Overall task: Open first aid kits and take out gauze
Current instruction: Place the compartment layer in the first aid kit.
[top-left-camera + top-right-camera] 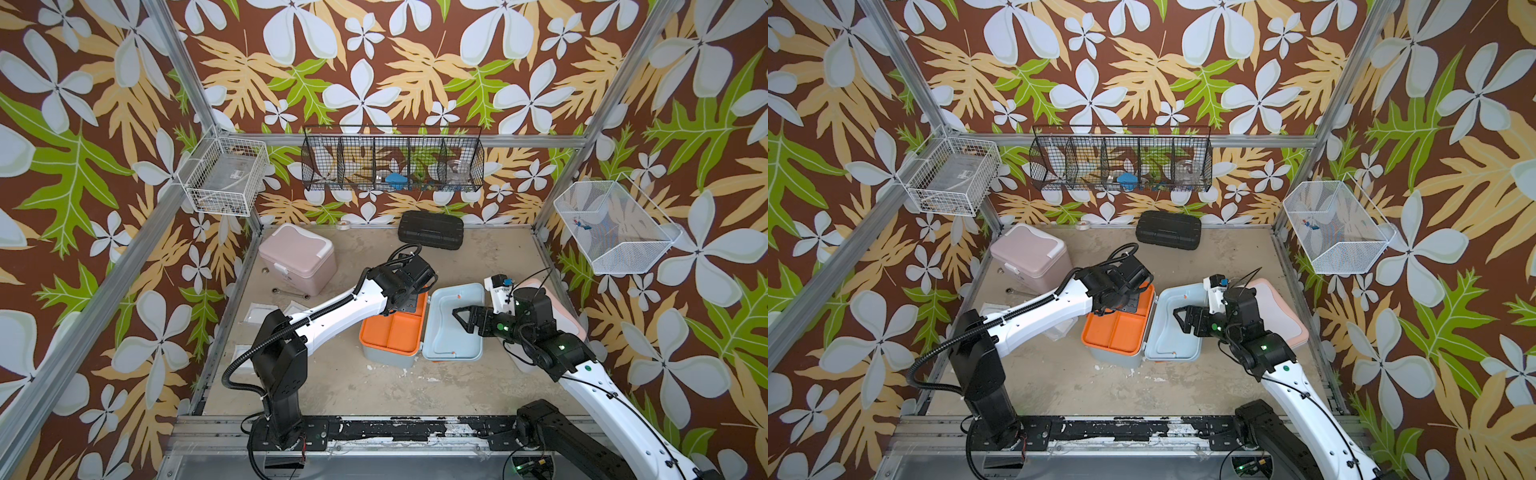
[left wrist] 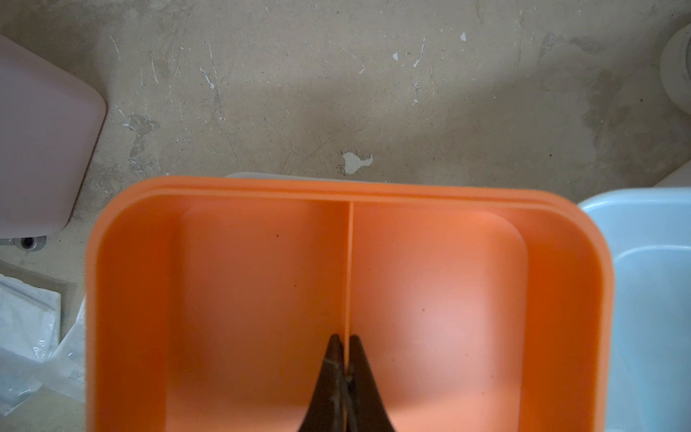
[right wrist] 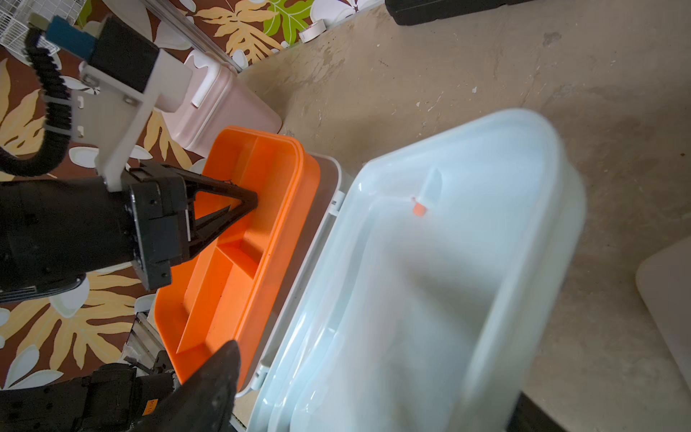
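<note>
Clamping shut on the orange plastic tray's (image 2: pixel 261 284) thin divider (image 2: pixel 350 262), the left pincer (image 2: pixel 346 338) risks a slip or tilt when lifting, while the right pincer (image 1: pixel 462 318) gapes empty alongside.

Left arm (image 1: pixel 332 307): I have it stretched from the table's near-left edge toward centre, wrist pitched down. Left gripper (image 2: pixel 347 338): pinched closed on the orange divider (image 2: pixel 350 269). Right arm (image 1: pixel 602 399): elbow bent. Right gripper (image 1: pixel 459 319): jaws wide apart, empty.

bright orange divided plastic tray (image 1: pixel 390 332), pale blue boxy plastic kit (image 1: pixel 453 347), dusty pink boxy kit (image 1: pixel 297 266) trimmed white, white boxy kit (image 1: pixel 1283 316) edged peach, flat black ribbed case (image 1: pixel 431 230), mottled beige tabletop (image 1: pixel 457 386) flecked white, brown wall cloth (image 1: pixel 374 62) with white flowers, green and tan leaves
</note>
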